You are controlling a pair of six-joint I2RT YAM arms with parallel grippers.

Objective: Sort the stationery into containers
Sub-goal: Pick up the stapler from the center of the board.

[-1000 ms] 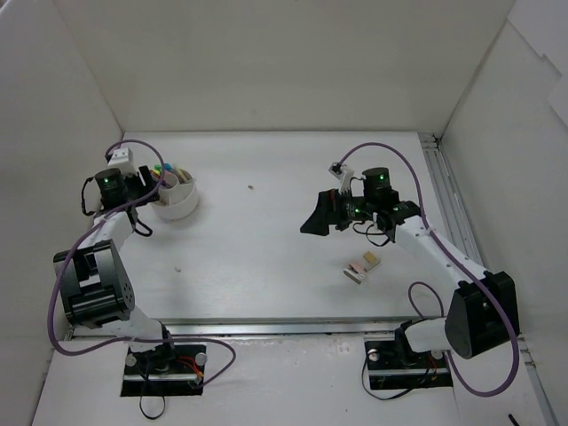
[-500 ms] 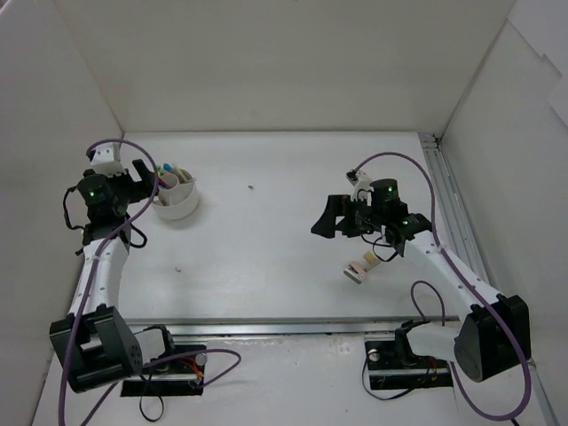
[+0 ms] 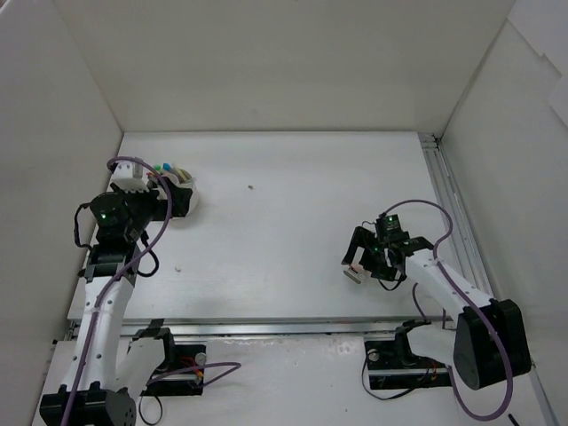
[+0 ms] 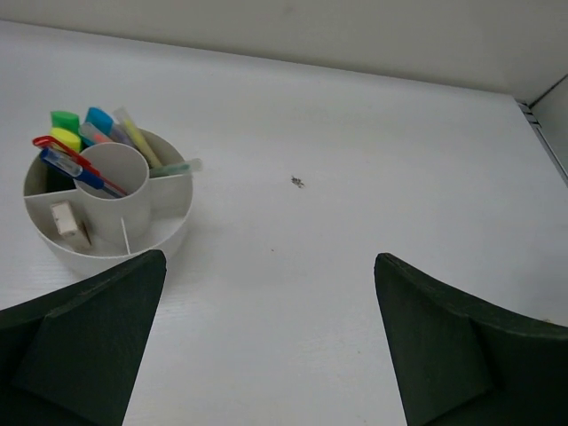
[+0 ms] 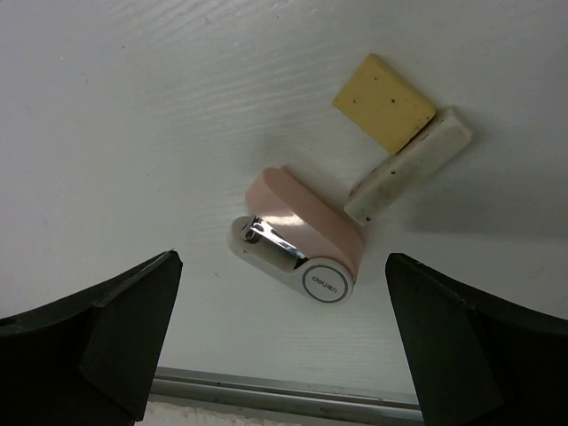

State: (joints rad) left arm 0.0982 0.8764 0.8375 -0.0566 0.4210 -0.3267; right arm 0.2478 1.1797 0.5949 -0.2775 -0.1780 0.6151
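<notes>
The left gripper (image 4: 268, 271) is spread wide and empty near the white tub (image 4: 62, 255), which holds highlighters (image 4: 69, 131), a pen (image 4: 82, 170) and an eraser block (image 4: 67, 222). From above, the gripper half hides the tub. The right gripper (image 5: 284, 264), also spread, hovers over a pink stapler (image 5: 297, 241), with a yellow eraser (image 5: 383, 102) and a white eraser (image 5: 408, 164) beside it.
</notes>
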